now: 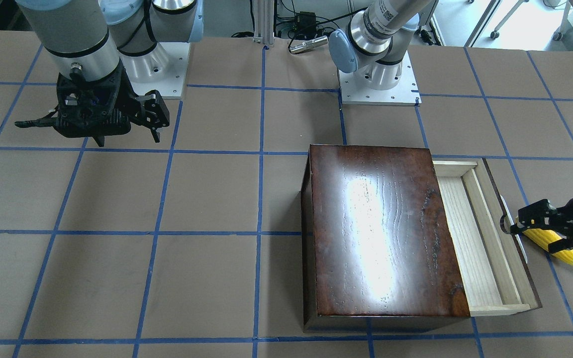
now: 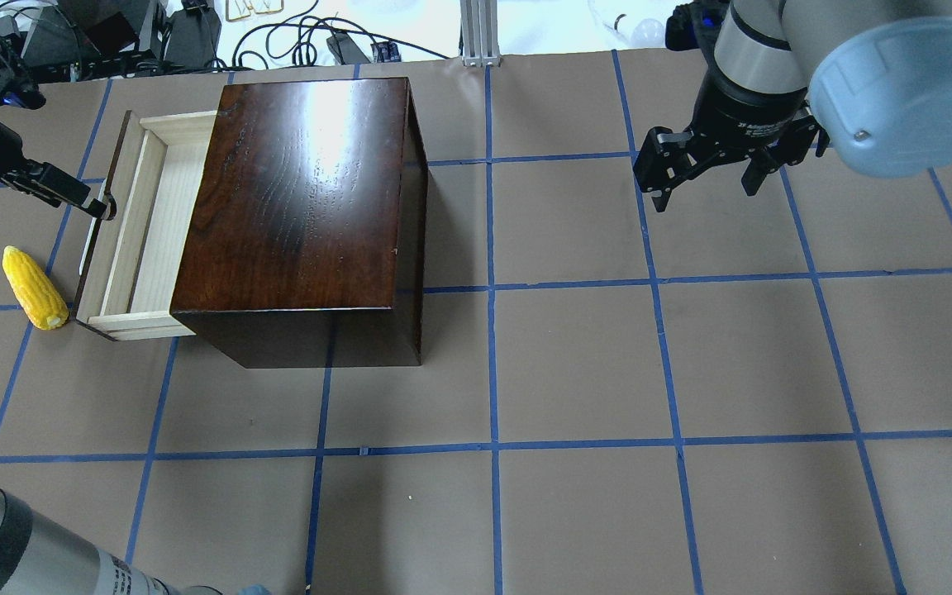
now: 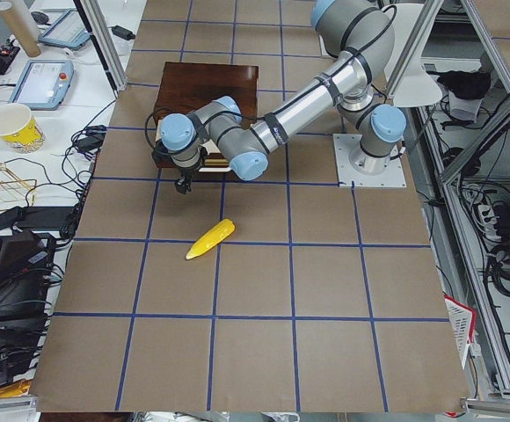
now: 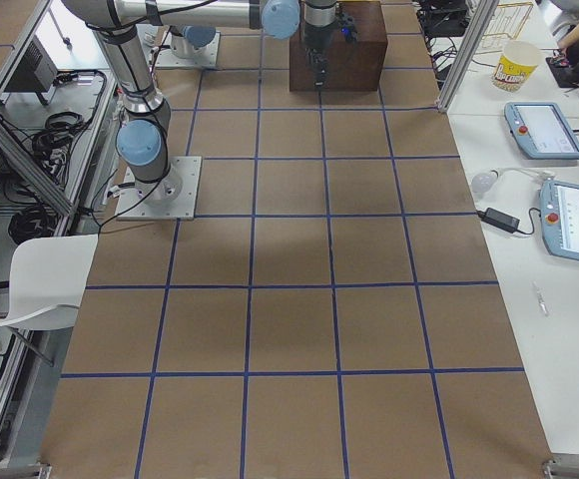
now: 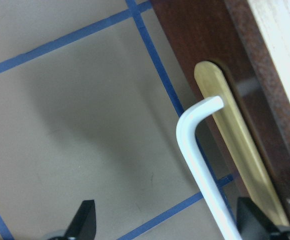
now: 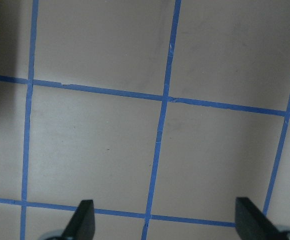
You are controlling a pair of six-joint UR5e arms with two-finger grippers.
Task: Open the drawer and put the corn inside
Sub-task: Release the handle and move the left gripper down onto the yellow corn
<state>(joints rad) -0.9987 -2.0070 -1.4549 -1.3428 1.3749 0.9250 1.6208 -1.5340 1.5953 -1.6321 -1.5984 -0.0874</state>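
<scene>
Drawer [image 2: 160, 240] stands open from dark wood box [image 2: 302, 190]. Corn [image 2: 33, 287] lies on table just beside drawer front, outside it. Overhead shows it clear of L gripper [image 2: 102, 207]; front view overlaps them. L wrist cam: jaws spread, white handle [image 5: 200, 165] between, unpinched. R gripper [image 2: 707, 192] also spread, well apart.

Bright, even overhead light; white glare streaks the box top [image 1: 376, 238]; the left wrist view is soft.
</scene>
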